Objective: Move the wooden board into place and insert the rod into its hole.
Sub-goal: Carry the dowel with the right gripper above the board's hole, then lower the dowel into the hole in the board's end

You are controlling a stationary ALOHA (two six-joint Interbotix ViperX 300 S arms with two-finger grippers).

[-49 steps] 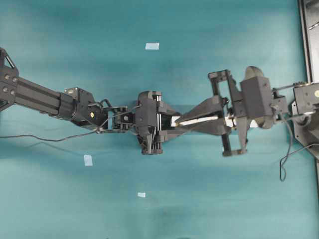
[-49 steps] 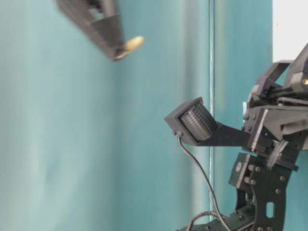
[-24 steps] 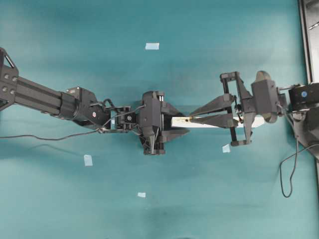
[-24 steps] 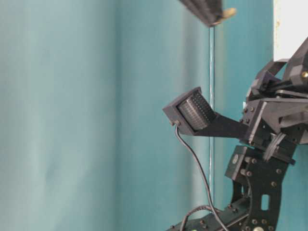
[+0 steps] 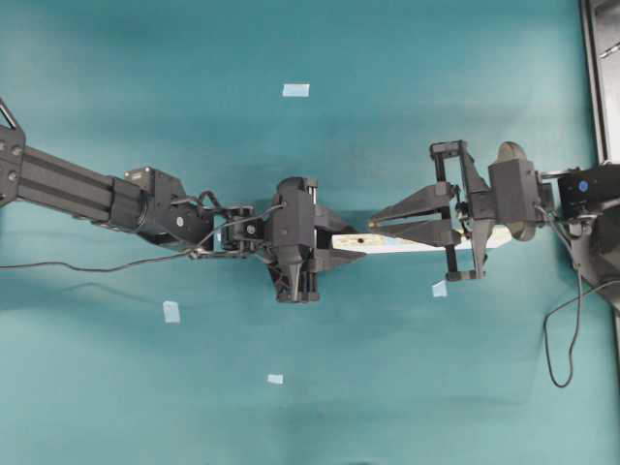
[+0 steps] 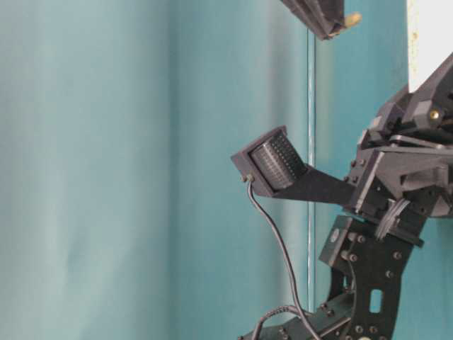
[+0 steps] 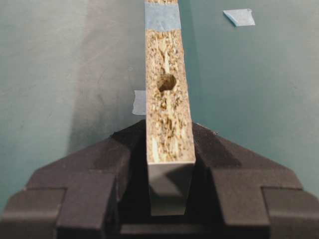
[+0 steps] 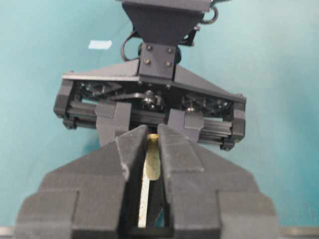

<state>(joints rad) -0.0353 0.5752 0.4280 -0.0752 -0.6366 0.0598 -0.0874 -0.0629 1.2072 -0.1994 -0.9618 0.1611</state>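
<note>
Left wrist view: the wooden board (image 7: 168, 107) stands on edge, speckled chipboard side up, its near end pinched between the fingers of the left gripper (image 7: 169, 164), a dark hole (image 7: 166, 82) just beyond them and a band of blue tape (image 7: 162, 16) farther along. The right wrist view shows the right gripper (image 8: 148, 152) fully closed on the rod (image 8: 152, 158). From overhead, the rod's tip hangs just beside that hole, over the teal table (image 5: 387, 387) dotted with tape scraps (image 5: 295, 90).
</note>
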